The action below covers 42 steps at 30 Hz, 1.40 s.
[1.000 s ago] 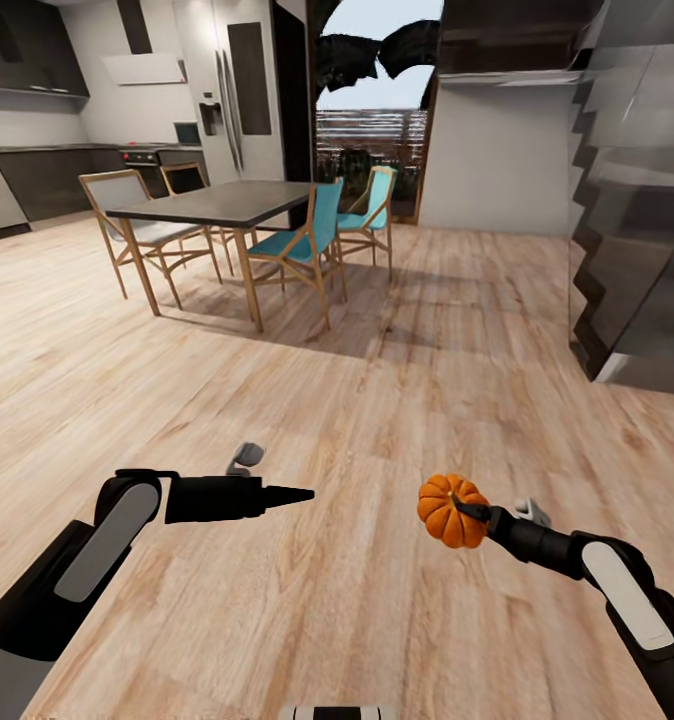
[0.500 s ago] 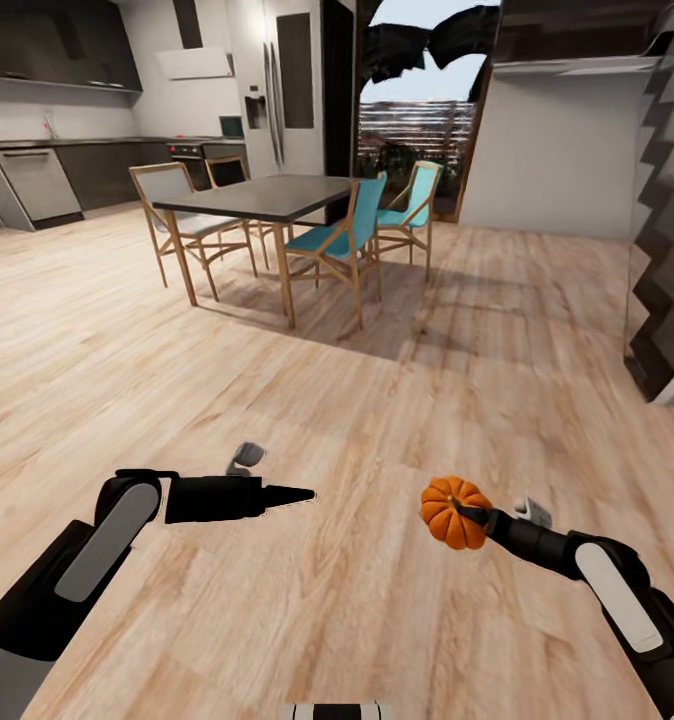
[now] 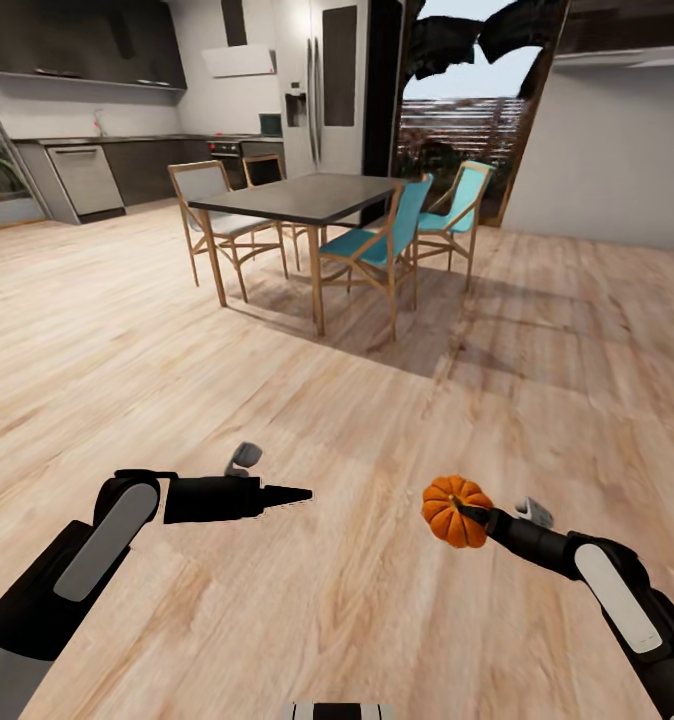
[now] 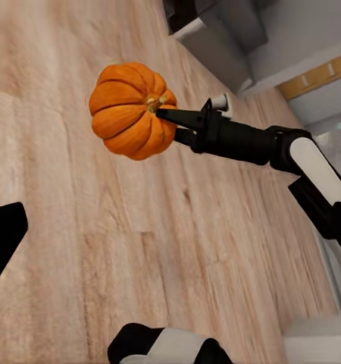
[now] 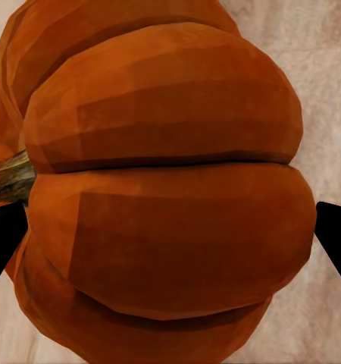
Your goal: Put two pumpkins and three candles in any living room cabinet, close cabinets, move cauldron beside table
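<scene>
A ribbed, bright orange pumpkin (image 3: 455, 511) with a short brownish stem sits pinched in the right claw (image 3: 469, 513), held in the air above the pale wood-plank floor (image 3: 307, 420). In the right wrist view its smooth lobes bulge between the two dark fingertips (image 5: 333, 243). The left claw (image 3: 295, 493) holds nothing, its black fingers spread wide open. Wide bare floor lies ahead of both arms. Farther off stands a dark-topped dining table (image 3: 302, 197) on slim wooden legs, ringed by teal-seated chairs (image 3: 382, 247) and pale-seated chairs (image 3: 215, 205), with dark kitchen units (image 3: 87, 175) along the back wall.
</scene>
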Motion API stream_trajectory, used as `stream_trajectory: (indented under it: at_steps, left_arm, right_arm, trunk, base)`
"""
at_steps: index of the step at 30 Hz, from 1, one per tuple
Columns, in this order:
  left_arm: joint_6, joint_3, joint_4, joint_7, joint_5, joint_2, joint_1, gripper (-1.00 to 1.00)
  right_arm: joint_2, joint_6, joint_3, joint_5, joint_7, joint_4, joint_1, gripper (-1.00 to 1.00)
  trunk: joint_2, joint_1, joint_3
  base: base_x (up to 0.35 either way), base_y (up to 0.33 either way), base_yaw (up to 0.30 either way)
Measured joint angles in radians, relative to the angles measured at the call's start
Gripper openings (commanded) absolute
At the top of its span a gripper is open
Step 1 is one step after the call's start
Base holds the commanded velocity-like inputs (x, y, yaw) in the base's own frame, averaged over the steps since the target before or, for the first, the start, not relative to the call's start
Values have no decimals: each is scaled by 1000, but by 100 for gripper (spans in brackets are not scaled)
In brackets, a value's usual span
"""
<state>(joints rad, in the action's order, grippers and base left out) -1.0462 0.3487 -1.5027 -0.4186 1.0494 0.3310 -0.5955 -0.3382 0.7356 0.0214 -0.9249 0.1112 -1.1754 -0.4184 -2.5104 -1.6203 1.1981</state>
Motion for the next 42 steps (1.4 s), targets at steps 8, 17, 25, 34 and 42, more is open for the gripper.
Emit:
stream_trajectory:
  at_steps: [8, 17, 25, 34, 42]
  left_arm:
    - [0, 0, 0, 0, 0, 0, 0, 100]
    - [0, 0, 1, -1, 1, 0, 1, 100]
    - [0, 0, 10, -6, 2, 1, 1, 100]
    - [0, -1, 11, -7, 2, 2, 2, 100]
    - [0, -2, 11, -7, 3, 2, 3, 100]
  right_arm:
    - [0, 0, 0, 2, -6, 0, 0, -100]
    - [0, 0, 0, 2, -10, -1, 0, -100]
    - [0, 0, 1, 2, -12, -3, 0, -100]
    - [0, 0, 1, 2, -14, -3, 0, -100]
    - [0, 0, 1, 2, -14, -3, 0, -100]
  trunk:
    - [0, 0, 0]
    - [0, 0, 0]
    - [0, 0, 0]
    - [0, -1, 0]
    - [0, -1, 0]
  base:
    - [339, 0, 289]
    - [339, 0, 290]
    - [304, 0, 290]
    - [53, 0, 290]
    - [2, 0, 290]
